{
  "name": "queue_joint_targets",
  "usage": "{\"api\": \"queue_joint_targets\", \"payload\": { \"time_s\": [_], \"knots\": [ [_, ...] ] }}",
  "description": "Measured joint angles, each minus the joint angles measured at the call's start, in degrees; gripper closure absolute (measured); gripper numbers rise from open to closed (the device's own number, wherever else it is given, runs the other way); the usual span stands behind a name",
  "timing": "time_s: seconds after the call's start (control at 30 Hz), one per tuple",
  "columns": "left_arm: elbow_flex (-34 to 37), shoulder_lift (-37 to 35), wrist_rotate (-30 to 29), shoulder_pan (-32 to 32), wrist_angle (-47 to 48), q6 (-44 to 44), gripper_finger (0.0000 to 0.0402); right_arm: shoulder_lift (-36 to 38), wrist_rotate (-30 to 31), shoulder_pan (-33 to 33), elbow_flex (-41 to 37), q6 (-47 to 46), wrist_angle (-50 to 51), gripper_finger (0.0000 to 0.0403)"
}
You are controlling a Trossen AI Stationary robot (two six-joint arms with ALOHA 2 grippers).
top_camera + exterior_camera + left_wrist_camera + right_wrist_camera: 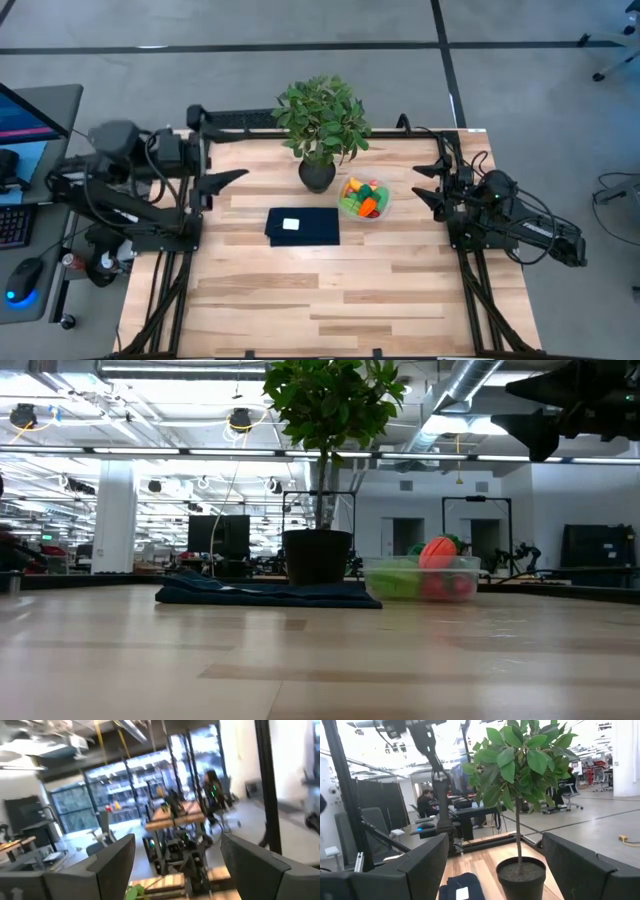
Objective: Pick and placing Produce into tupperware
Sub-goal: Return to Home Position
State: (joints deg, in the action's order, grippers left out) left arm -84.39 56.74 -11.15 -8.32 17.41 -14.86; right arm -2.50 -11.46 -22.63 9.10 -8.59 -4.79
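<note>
High view gives me the best read on progress: the tupperware (387, 197), a small round clear bowl, stands on the wooden table (300, 290) just beside the potted plant (322, 120) on its right-arm side. It is heaped with the produce (360, 198), and I can make out green, yellow, orange and red pieces packed together. I find no loose toy fruit or vegetable anywhere on the boards around it. From table height the bowl (378, 582) reads as full, with an orange-red piece (437, 552) poking above the rim and green pieces below it. The dark blue cloth with a white label (303, 226) lies flat in front of the plant, with nothing on it.

Both arms sit drawn in at their own table edges, well apart from the bowl. The left gripper (225, 187) points inward from the left side, and its wrist camera shows the fingers (112, 865) spread wide with nothing between them. The right gripper (420, 183) is likewise spread and empty, with its fingers (425, 865) framing the plant.

My judgement: the sorting itself looks finished, with every piece I can see in the bowl. All that seems left is parking the arms at rest.
</note>
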Motion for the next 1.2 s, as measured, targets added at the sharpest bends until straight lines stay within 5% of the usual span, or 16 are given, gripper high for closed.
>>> {"api": "queue_joint_targets", "payload": {
  "time_s": [0.27, 0.53, 0.97, 1.2],
  "knots": [
    [30.2, -17.8, -1.0, 0.3, -19.5, 6.8, 0.0120, 0.0, 0.0, 0.0, 0.0, 0.0, -0.3, 0.0088],
    [47.2, -30.1, 0.8, 0.3, -27.5, 10.0, 0.0120, 0.0, 0.0, 0.0, 0.0, -0.4, -0.3, 0.0088],
    [55.7, -37.1, 0.6, 0.3, -32.4, 9.9, 0.0120, 0.0, 0.0, 0.0, 0.0, -1.7, 0.2, 0.0088],
    [55.7, -37.0, -0.7, 0.3, -20.8, 7.9, 0.0120, 0.0, 0.0, 0.0, 0.0, -1.5, 1.6, 0.0088]
  ]
}}
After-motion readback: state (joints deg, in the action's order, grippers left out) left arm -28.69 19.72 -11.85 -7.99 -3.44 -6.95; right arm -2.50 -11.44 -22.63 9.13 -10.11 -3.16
